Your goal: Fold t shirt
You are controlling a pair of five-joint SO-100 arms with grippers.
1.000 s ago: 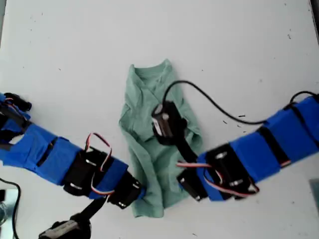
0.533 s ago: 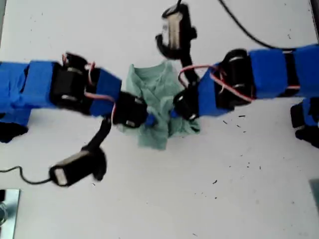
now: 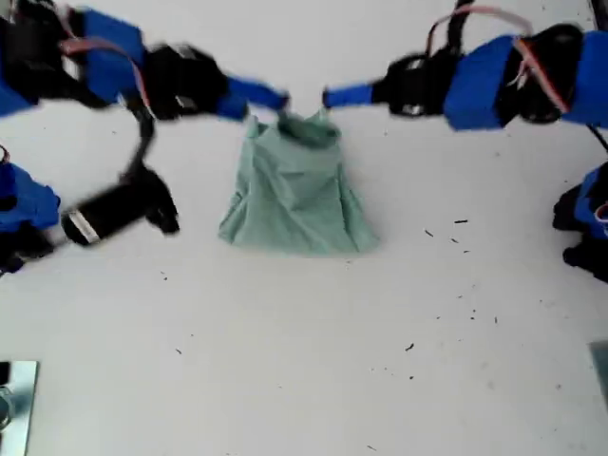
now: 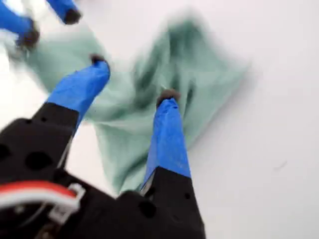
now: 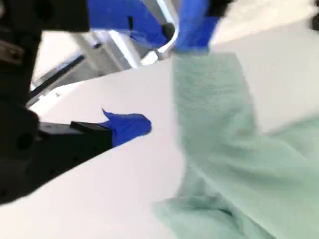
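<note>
The t shirt [image 3: 294, 190] lies on the white table [image 3: 313, 361] as a short pale green folded bundle, collar [image 3: 306, 128] at its far edge. Two blue-fingered arms reach in from the exterior view's left and right; their grippers [image 3: 271, 98] [image 3: 331, 95] hover just beyond the collar, blurred. I cannot tell which arm is first. My first gripper [image 4: 132, 77] is open above the t shirt [image 4: 209, 74], nothing between its fingers. My second gripper [image 5: 149, 74] is open beside the t shirt [image 5: 239, 164]; the other gripper's fingertips [image 4: 70, 15] also stand apart.
A black wrist camera [image 3: 114, 211] hangs under the arm at the exterior view's left. Arm bases sit at that view's left [image 3: 19, 214] and right [image 3: 584, 228] edges. A small metal object [image 3: 14, 399] lies at its lower left corner. Dark specks dot the table.
Both arms swept from the shirt's near hem across to the collar, carrying the hem over. The shirt went from long to folded short, and the grippers now sit off the cloth.
</note>
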